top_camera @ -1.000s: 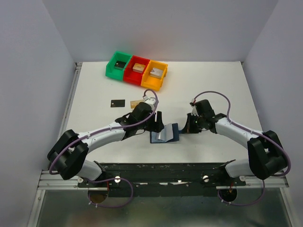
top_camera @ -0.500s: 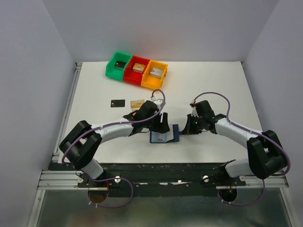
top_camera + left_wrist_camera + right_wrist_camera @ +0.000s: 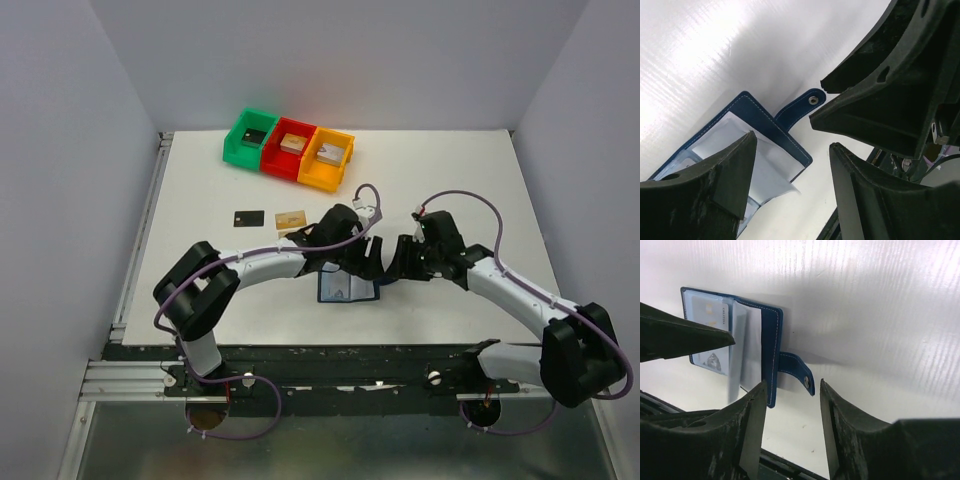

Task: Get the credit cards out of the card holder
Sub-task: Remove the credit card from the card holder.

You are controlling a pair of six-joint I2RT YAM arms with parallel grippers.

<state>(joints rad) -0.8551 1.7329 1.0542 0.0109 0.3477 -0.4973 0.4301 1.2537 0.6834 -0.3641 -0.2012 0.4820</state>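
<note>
Navy stitched card holder [image 3: 347, 289] is laid open on the white bench [image 3: 450, 180], translucent sleeves [image 3: 750, 347] fanned, one pale card [image 3: 710, 335] seemingly retained inside. Left fingers [image 3: 720, 185] and right fingers [image 3: 855, 440] are spread, gripping nothing.

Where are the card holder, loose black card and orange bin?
card holder [image 3: 347, 290], top external view, open sleeve page
black card [image 3: 249, 218], top external view, its middle
orange bin [image 3: 320, 180], top external view, front wall
</note>
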